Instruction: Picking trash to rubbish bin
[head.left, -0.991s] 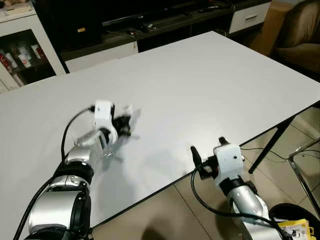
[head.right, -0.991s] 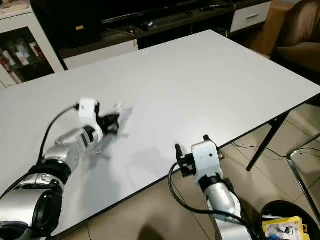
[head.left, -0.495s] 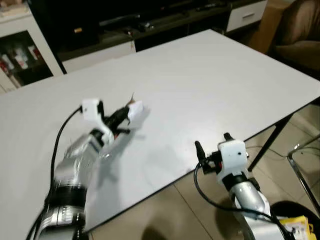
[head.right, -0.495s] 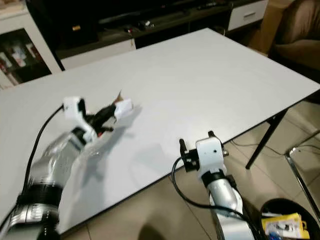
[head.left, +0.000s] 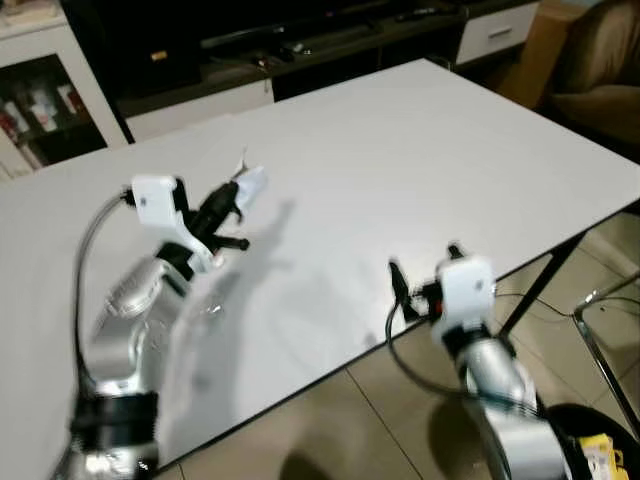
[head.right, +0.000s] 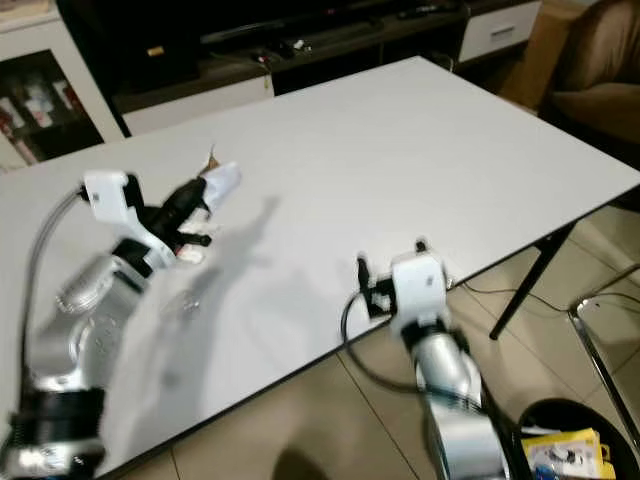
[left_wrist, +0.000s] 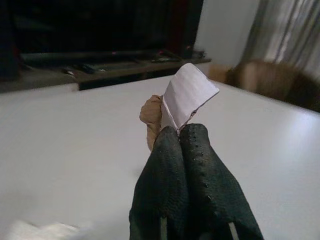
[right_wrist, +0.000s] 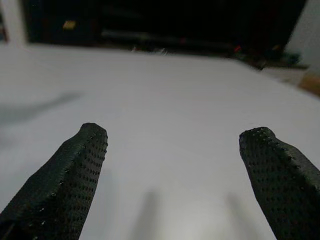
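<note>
A folded white paper scrap (left_wrist: 188, 93) with a brown crumpled bit (left_wrist: 151, 114) behind it is pinched in my left gripper (left_wrist: 179, 133), whose two black fingers are pressed shut on it. That gripper (head.left: 228, 201) is raised above the white table (head.left: 420, 160), over its left part, with the scrap (head.right: 220, 180) sticking out past the tips. My right gripper (right_wrist: 175, 137) is open with nothing between its fingers. It hovers at the table's near edge (head.left: 405, 293). A black bin (head.right: 575, 445) with a yellow item inside stands on the floor at the lower right.
A dark TV bench (head.left: 300, 40) and a glass-door cabinet (head.left: 40, 100) run along the far side. A brown armchair (head.left: 600, 60) stands at the far right. A metal chair frame (head.left: 605, 340) is beside the bin.
My left gripper has lifted the paper scrap off the table and carried it up and to the left. The right gripper has stayed at the near edge.
</note>
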